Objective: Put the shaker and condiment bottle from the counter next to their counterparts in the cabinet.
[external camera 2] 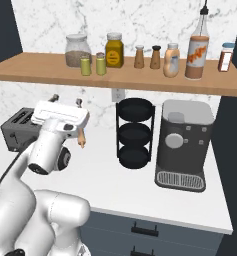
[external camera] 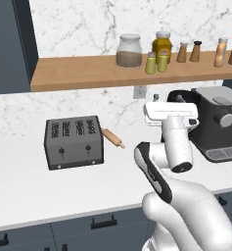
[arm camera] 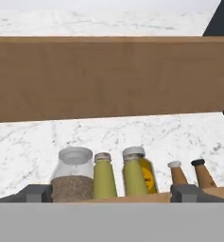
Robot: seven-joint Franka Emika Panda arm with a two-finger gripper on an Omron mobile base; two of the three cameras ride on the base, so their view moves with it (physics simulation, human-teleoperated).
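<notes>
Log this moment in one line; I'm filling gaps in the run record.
gripper: open, empty | two shakers: side by side on cabinet | condiment bottle: beside reddish-brown bottle

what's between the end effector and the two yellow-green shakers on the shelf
Nothing visible. The end effector is open and empty, looking straight at the two shakers, which stand side by side on the shelf. A glass jar flanks them on one side and an amber jar sits close behind the other.

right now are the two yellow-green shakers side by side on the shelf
Yes, the two yellow-green shakers stand next to each other on the wooden shelf, in front of the glass jars.
</notes>
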